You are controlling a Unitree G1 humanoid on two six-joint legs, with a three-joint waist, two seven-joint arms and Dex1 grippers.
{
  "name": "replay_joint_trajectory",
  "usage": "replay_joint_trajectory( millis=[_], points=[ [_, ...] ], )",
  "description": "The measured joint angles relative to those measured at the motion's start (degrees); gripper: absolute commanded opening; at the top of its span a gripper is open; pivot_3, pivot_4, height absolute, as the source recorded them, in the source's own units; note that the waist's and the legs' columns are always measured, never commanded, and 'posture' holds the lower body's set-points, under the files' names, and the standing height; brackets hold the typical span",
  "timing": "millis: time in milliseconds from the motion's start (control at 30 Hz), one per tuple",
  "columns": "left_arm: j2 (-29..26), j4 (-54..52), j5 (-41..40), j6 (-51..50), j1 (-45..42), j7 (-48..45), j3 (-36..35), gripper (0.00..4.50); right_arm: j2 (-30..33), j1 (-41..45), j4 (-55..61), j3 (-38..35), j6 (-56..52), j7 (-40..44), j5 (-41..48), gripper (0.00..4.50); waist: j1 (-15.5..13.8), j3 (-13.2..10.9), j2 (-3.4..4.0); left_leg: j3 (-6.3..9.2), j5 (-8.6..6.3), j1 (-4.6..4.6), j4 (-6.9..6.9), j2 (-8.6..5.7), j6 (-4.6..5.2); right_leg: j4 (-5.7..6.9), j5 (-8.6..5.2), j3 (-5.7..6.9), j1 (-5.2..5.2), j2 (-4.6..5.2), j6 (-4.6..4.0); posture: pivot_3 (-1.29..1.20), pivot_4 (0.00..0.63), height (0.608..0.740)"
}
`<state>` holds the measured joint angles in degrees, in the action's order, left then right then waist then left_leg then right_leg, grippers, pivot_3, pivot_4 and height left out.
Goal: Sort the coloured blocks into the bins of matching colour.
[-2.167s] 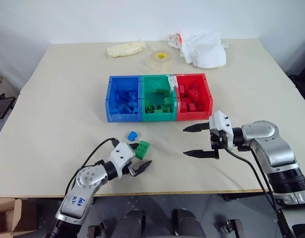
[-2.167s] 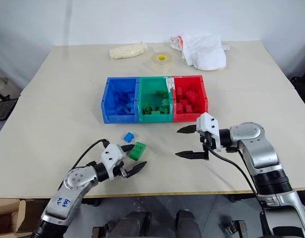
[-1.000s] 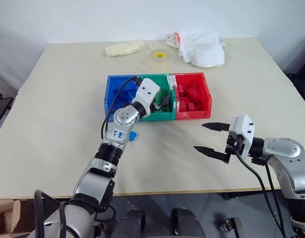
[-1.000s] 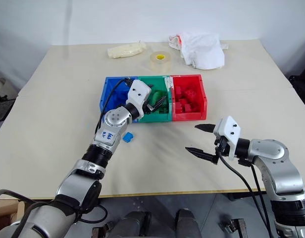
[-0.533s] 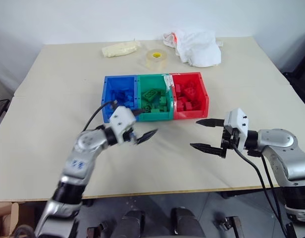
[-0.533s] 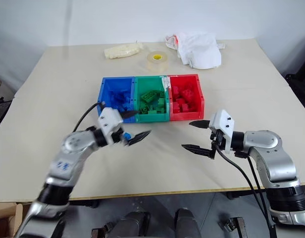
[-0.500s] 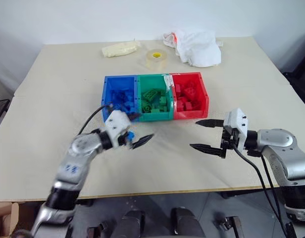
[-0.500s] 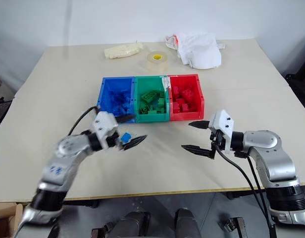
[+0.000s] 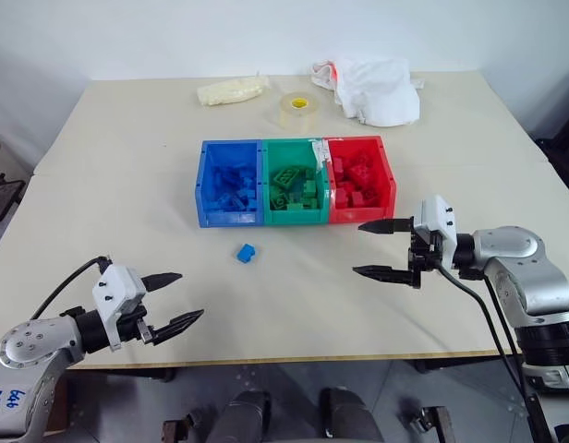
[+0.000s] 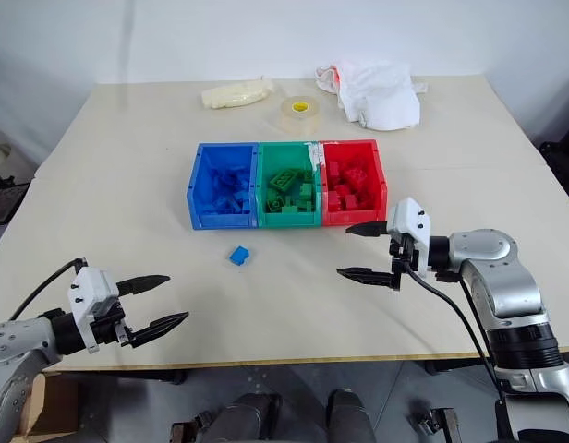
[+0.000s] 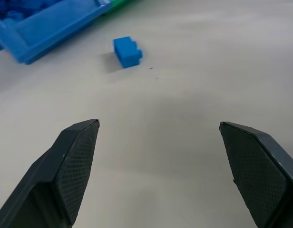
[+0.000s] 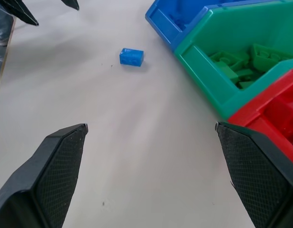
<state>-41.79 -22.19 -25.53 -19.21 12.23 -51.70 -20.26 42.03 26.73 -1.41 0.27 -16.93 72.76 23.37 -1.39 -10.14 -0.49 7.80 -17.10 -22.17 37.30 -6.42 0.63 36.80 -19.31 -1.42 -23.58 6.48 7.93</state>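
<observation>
While the green brick that was in the left gripper's (image 9: 171, 297) jaws is now gone into the green bin (image 9: 295, 184), that arm is pulling back to the surface's (image 9: 109, 175) near left corner, jaws wide and empty. Meaning: green is sorted, and one blue brick (image 9: 245, 252) is lying loose on the surface, just in front of the blue bin (image 9: 231, 183), near the seam with the green one. Red bin (image 9: 361, 181) is sitting at the right end of the row. Right gripper (image 9: 386, 248) is hovering in front of the red bin, jaws wide, holding nothing. Tape roll (image 9: 298, 108), white cloth (image 9: 374, 89) and a pale bag (image 9: 232, 90) are lying along the far edge, not part of the job.

Right eye view: same layout, nothing extra.

Left wrist view: looking between spread jaws straight at the blue brick, studs facing sideways, blue bin's corner beyond it. This gives the approach line the head views are lacking.

Right wrist view: showing the brick from the other side, plus green bricks piled inside the green bin and the left gripper's tips well beyond.

Judging next: blue brick into blue bin.
</observation>
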Motion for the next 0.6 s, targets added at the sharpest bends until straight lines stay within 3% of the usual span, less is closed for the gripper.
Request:
replay_joint_trajectory(
  millis=[133, 267, 467, 600],
  points=[
    [0.64, 0.80, 1.06, 0.02, -3.06, 1.99, 1.69, 4.30, -0.03, 0.04, -0.53, 0.01, 0.59, 0.25, -0.24, 4.50, 0.00, 0.00, 0.00, -0.01, 0.00, 0.00, -0.03, 0.02, 0.00, 0.02, 0.00, 0.02, -0.03, -0.01, 0.00, 0.00, 0.150, 0.740],
    [3.68, 4.69, 4.39, 0.87, -10.90, 4.93, 8.13, 4.30, -0.13, -0.14, -0.31, -0.07, 0.68, 0.12, -0.27, 4.50, -0.01, 0.01, 0.01, -0.04, 0.00, 0.02, 0.01, 0.00, 0.00, 0.08, 0.01, 0.20, -0.03, -0.02, 0.01, 0.00, 0.150, 0.740],
    [12.38, 19.75, 14.72, 4.63, -25.94, 11.20, 21.20, 4.30, -0.54, -2.48, 2.33, -0.71, 0.66, -1.91, -0.17, 4.50, 0.27, 0.02, -0.02, -0.08, -0.01, 0.00, 0.09, -0.01, 0.00, 0.17, 0.04, 0.55, -0.05, 0.00, 0.05, 0.00, 0.150, 0.740],
    [15.10, 25.00, 16.73, 6.72, -30.14, 12.68, 22.67, 4.30, -0.50, -4.28, 3.39, -0.85, 0.36, -3.21, -0.14, 4.50, 0.63, 0.03, 0.00, -0.08, -0.01, 0.01, 0.07, 0.01, -0.01, 0.23, 0.04, 0.58, -0.12, 0.00, 0.05, 0.00, 0.150, 0.740]
  ],
)
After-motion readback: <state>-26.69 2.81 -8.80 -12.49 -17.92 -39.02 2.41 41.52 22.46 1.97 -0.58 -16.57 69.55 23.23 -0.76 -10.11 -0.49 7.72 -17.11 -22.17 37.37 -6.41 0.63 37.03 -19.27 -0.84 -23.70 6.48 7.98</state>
